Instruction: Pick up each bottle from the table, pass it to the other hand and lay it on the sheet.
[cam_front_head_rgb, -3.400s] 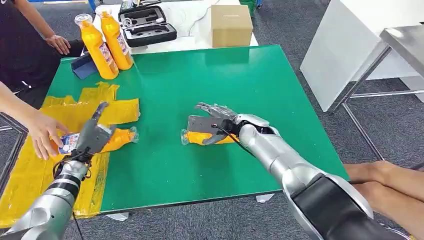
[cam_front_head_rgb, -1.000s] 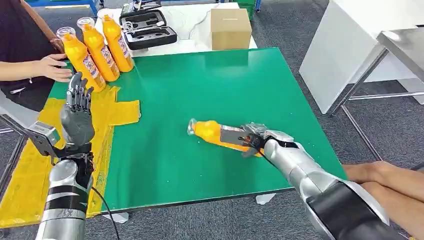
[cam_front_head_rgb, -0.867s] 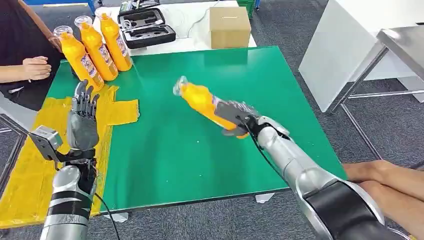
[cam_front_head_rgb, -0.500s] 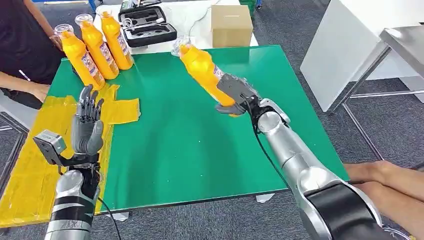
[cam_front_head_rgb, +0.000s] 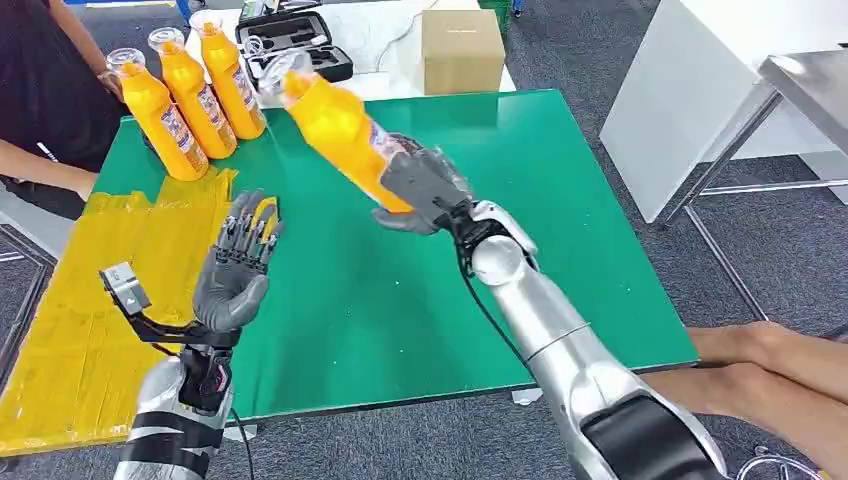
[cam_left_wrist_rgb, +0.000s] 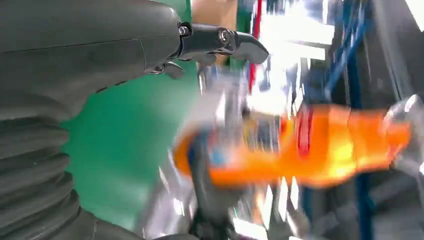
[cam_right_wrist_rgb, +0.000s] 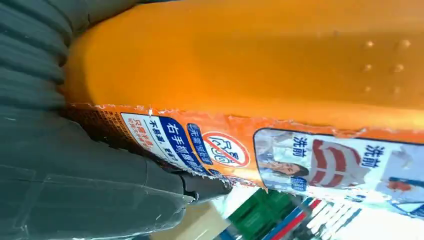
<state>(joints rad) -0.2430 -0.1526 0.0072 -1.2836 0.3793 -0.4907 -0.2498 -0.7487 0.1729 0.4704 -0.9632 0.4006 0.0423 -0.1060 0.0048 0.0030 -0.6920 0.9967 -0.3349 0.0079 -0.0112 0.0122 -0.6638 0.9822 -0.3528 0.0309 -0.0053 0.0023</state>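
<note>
Head view looked down over the table; left wrist view, blurred, apparently faced the bottle from nearby; right wrist view pressed close against it. All shared the bottle.

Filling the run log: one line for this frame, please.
stage: handover approach | right hand: holds orange bottle aloft, tilted | left hand: open, raised, apart from bottle | yellow sheet: no bottle on it

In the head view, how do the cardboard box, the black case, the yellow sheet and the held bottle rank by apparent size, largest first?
1. yellow sheet, clearly the largest.
2. held bottle, in the right hand; it is raised toward the camera, so it looks enlarged.
3. cardboard box and black case: they look about alike, and the bottle partly hides the case, so I do not rank them.
</note>
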